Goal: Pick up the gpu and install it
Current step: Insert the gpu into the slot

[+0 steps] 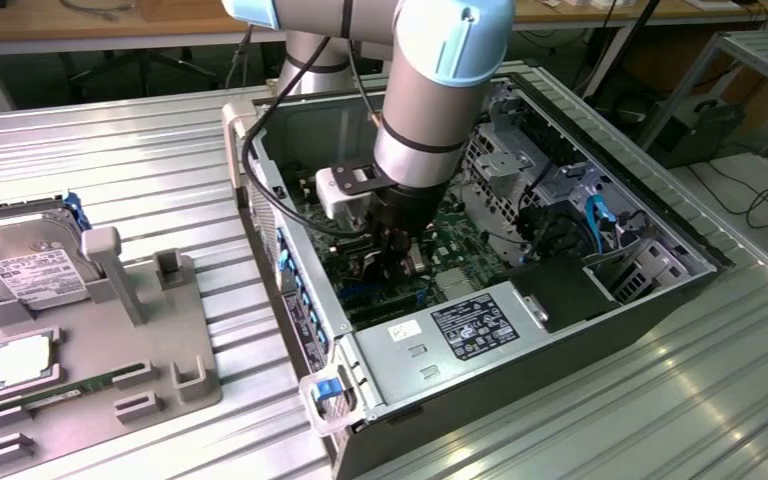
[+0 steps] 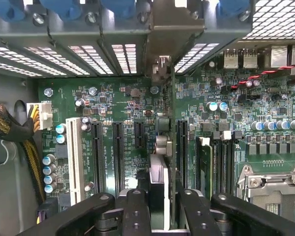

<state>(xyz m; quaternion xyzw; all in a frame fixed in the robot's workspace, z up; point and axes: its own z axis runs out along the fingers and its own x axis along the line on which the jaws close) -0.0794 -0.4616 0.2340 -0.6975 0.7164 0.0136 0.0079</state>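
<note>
The gpu [image 2: 172,147] appears edge-on in the wrist view as a thin light grey card. It stands upright over the green motherboard [image 2: 118,105], and its far end reaches the rear bracket openings [image 2: 161,66] of the case. My gripper [image 2: 164,212] is shut on it, with a black finger [image 2: 136,211] on each side. In the exterior view the gripper [image 1: 398,262] is deep inside the open computer case [image 1: 291,300], holding the card [image 1: 408,268] just above the board. The card's lower edge and the slot beneath it are hidden.
A grey power supply [image 1: 451,335] with a label sits at the case's near end, and drive cages with blue cables [image 1: 595,215] stand on the exterior view's right. A hard drive [image 1: 31,265] and a green memory stick [image 1: 84,387] rest on the grey fixture [image 1: 157,330]. Black and white expansion slots [image 2: 73,155] lie beside the card.
</note>
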